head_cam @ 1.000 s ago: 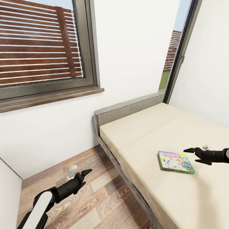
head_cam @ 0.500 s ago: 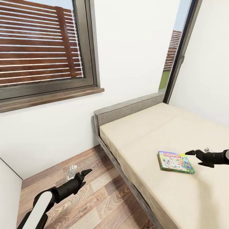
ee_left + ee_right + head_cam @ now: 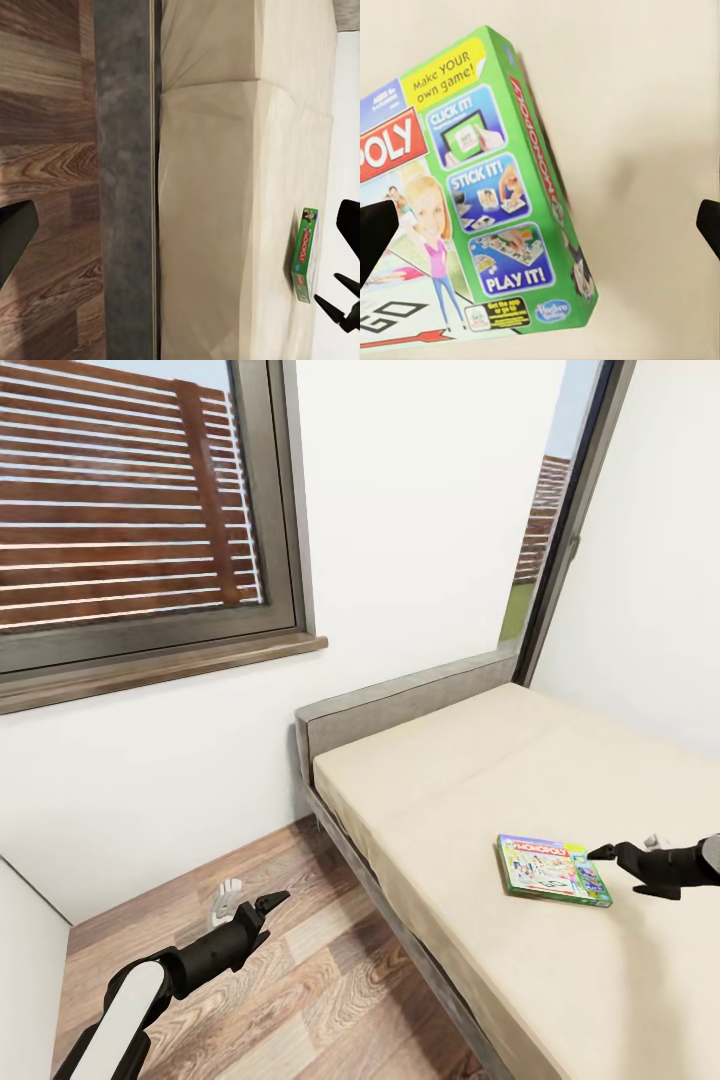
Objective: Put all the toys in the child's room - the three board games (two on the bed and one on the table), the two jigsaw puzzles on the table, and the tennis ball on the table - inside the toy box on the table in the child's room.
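Hovering just off the board game's (image 3: 553, 868) short edge away from the window, your right gripper (image 3: 612, 852) has its fingers spread wide, nothing held. The box lies flat on the bed (image 3: 450, 780), near the mattress's floor-side edge. Likely light, stiff cardboard with a slick printed lid; judge the thin side wall your hold, one finger under. Left gripper (image 3: 268, 904) hangs over the floor (image 3: 300, 970), spread not readable.
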`<state>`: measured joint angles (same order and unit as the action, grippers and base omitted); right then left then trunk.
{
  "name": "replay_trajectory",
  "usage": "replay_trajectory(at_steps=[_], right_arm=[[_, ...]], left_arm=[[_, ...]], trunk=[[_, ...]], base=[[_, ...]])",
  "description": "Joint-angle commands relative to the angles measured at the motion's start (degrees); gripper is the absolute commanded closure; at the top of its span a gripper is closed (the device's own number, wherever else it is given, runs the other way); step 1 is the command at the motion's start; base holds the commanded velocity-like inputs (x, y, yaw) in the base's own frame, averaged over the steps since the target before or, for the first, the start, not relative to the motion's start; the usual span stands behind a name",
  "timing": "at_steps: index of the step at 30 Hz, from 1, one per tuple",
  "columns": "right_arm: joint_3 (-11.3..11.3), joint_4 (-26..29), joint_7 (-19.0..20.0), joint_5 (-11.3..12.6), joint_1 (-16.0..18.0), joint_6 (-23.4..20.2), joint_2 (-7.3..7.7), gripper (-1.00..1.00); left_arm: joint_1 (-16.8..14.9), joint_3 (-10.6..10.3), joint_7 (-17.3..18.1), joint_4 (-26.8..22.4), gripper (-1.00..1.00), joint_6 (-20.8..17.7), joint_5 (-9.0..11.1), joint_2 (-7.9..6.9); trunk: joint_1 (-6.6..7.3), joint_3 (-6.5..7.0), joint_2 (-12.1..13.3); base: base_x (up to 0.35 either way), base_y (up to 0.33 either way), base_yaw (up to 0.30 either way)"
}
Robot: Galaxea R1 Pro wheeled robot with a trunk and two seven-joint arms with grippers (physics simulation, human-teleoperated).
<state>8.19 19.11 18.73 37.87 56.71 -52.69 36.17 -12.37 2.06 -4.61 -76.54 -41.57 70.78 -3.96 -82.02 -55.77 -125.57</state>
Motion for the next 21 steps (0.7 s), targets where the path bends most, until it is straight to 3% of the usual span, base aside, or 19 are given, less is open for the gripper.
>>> replay_trajectory(at_steps=[1, 21], right_arm=[[0.30, -0.08, 0.36, -0.40, 0.07, 0.01, -0.02, -1.00], [0.32, -0.26, -0.38, -0.51, 0.01, 0.36, -1.72, -1.00]], left_arm=[[-0.03, 0.05, -0.48, -0.07, -1.00, -0.27, 0.59, 0.01], [-0.03, 0.05, -0.49, -0.08, -1.00, -0.27, 0.47, 0.00]], trunk=[[0.01, -0.05, -0.02], [0.01, -0.05, -0.02]], base=[[0.000, 0.000, 0.000], [0.000, 0.000, 0.000]])
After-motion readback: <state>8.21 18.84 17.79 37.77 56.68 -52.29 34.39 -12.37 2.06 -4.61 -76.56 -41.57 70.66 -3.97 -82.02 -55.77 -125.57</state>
